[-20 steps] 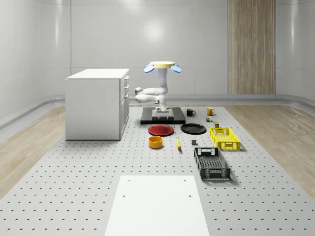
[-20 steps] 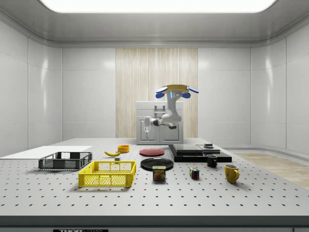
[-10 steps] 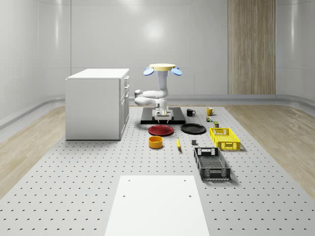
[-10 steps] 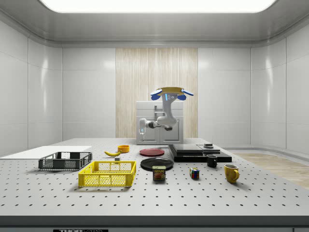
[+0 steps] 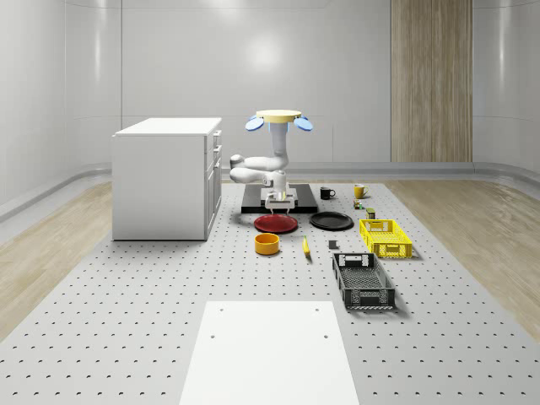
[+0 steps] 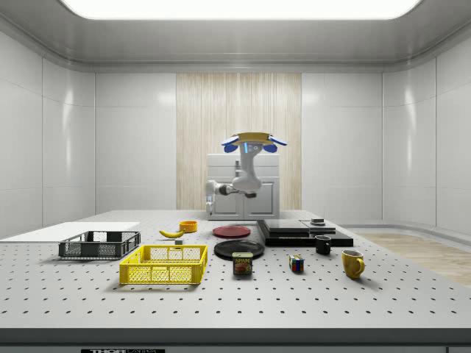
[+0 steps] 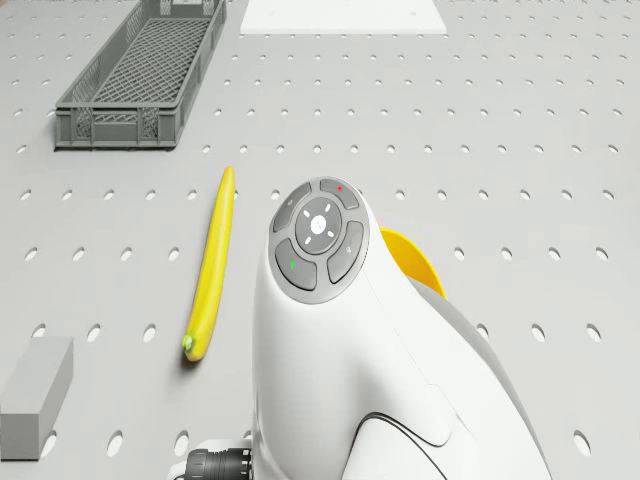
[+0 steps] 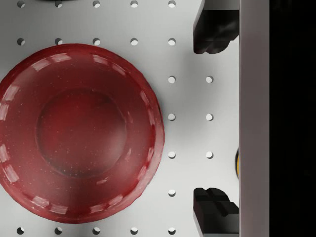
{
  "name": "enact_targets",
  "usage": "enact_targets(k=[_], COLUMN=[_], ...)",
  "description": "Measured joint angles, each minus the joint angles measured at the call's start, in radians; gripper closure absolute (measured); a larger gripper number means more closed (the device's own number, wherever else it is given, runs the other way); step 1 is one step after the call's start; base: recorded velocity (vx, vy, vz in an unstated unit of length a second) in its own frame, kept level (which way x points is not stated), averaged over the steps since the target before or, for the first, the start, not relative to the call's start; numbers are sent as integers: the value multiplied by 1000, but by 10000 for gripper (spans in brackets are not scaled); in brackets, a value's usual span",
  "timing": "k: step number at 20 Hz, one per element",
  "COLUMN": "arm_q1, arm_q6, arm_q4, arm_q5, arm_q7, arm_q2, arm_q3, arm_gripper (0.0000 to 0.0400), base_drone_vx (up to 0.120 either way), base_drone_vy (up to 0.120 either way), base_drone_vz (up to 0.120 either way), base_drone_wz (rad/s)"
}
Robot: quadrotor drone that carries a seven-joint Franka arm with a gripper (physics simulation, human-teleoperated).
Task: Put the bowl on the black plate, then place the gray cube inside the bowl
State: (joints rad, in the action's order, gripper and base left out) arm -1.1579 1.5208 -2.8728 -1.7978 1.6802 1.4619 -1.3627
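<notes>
The orange bowl [image 5: 267, 244] stands on the table in front of a red plate [image 5: 276, 224], and my arm half hides the bowl [image 7: 412, 262] in the drone view. To the whole-scene view's right lies the black plate [image 5: 331, 221], with the small gray cube [image 5: 332, 245] in front of it. The cube [image 7: 36, 396] also shows beside a banana [image 7: 211, 262]. My drone [image 5: 279, 121] hovers above the red plate's back edge. The gripper [image 5: 279, 202] hangs pointing down, open and holding nothing. In the wrist view the gripper [image 8: 215, 118] is above bare table between the red plate [image 8: 79, 131] and the orange bowl.
The black platform [image 5: 253, 205] lies behind the plates, and a white cabinet [image 5: 167, 177] stands at the whole-scene view's left. A yellow crate [image 5: 385, 237] and a gray crate [image 5: 363, 280] sit at the right. Mugs [image 5: 327, 193] and small items stand further back.
The drone and arm have shifted forward, off the black platform, to above the red plate's back edge. The gripper stays open. No object has moved.
</notes>
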Motion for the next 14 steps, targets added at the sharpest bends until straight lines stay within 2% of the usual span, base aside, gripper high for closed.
enact_targets(k=[14], arm_q1=[-6], arm_q6=[23], arm_q4=[1], arm_q5=[10], arm_q7=[4], arm_q2=[25], arm_q3=[-4], arm_gripper=[0], base_drone_vx=[120], base_drone_vy=[0], base_drone_vz=[0], base_drone_wz=[0])
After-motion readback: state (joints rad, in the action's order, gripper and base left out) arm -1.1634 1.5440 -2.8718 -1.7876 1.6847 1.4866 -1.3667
